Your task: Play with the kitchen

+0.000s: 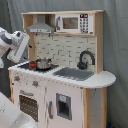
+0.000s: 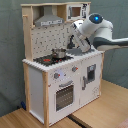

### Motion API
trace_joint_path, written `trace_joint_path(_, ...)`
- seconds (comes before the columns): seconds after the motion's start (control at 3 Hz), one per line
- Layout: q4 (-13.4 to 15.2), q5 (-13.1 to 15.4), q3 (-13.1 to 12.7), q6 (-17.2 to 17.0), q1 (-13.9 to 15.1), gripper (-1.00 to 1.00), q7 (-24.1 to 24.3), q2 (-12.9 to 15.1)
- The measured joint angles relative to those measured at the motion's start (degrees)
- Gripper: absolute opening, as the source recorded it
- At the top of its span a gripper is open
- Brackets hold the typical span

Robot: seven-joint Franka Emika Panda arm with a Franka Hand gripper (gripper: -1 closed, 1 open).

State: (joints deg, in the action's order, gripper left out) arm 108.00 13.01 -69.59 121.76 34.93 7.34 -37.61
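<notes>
So there's one tall white and light-wood toy kitchen (image 1: 60,75), one white robot arm (image 2: 97,32), one small shiny metal pot (image 1: 43,63) on the black stovetop, one grey sink (image 1: 74,74), one black curved faucet (image 1: 86,58), one grey hood (image 1: 40,26), one white microwave (image 1: 74,22) and one oven door (image 2: 64,95).

We cannot see the claw (image 1: 22,61) fingers in the first exterior view; in the second exterior view the arm (image 2: 102,36) hides the sink.
</notes>
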Motion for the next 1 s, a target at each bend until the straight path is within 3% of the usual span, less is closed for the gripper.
trace_joint_path(1.0, -5.9, -1.7, -5.8, -4.4, 3.4, 1.00, 2.9, 17.0)
